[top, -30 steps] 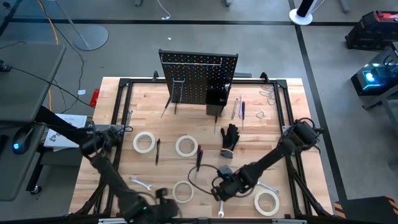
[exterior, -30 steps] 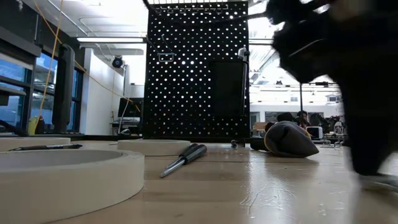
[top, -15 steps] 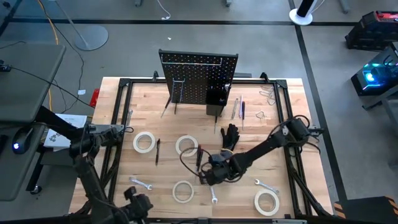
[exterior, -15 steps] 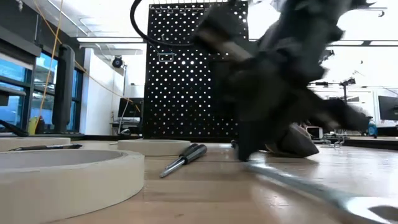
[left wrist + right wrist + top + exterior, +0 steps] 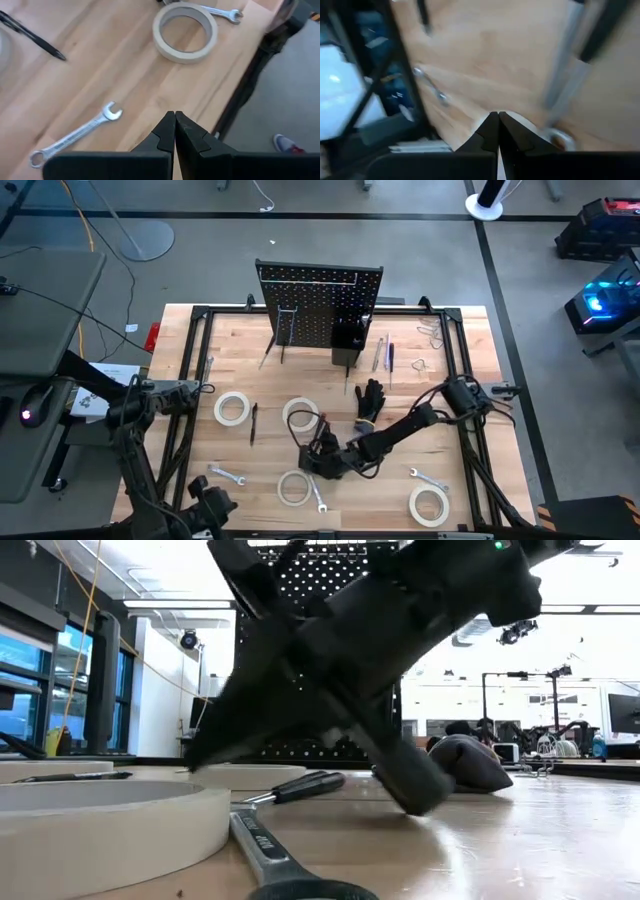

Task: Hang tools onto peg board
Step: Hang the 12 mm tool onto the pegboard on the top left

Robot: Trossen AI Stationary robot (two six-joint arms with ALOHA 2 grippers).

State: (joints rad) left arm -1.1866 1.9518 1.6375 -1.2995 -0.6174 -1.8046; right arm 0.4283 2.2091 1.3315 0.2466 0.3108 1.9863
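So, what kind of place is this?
Probably a robotics lab or workshop: a framed wooden table under two robot arms, an upright peg board with tools laid out, and other equipment stands in the room behind.

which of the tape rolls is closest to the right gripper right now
The front-middle tape roll, just left of the right gripper. The other three rolls lie farther off: two nearer the peg board, one at the front right.

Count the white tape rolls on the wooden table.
4. One white tape roll lies at the table's left; one mid-table; one near the front edge, left of the right gripper; one at the front right. None appears hidden.
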